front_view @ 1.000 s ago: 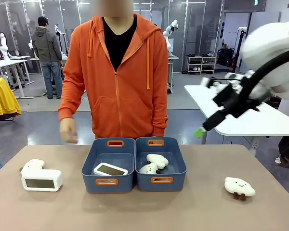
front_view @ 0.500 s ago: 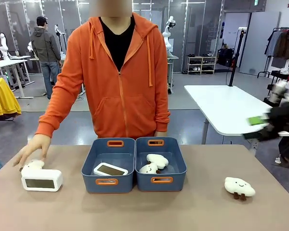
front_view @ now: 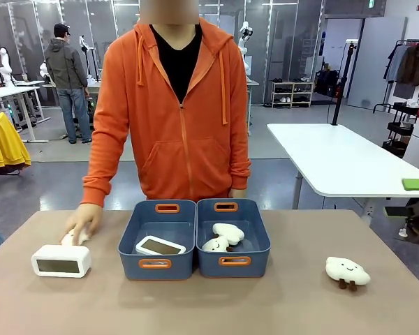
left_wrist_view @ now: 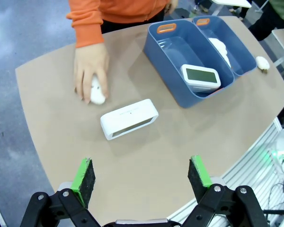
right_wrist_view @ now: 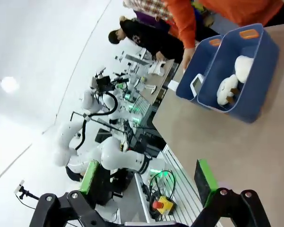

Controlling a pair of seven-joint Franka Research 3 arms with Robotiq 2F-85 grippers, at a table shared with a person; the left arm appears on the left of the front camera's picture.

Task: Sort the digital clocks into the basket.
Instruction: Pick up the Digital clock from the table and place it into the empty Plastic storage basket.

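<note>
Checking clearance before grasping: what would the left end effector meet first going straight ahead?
Probably the white rounded-rectangular plastic digital clock on the tan table, centred ahead of the open left end effector; depth is unclear, so perhaps bare tabletop beside it.

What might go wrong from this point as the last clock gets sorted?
The person's hand rests on a plush toy close beside the clock on the table; the open left jaws, coming down, might strike it.
The bins look alike; that clock could land in the right bin among plush toys, not in the basket with the other clock.
</note>
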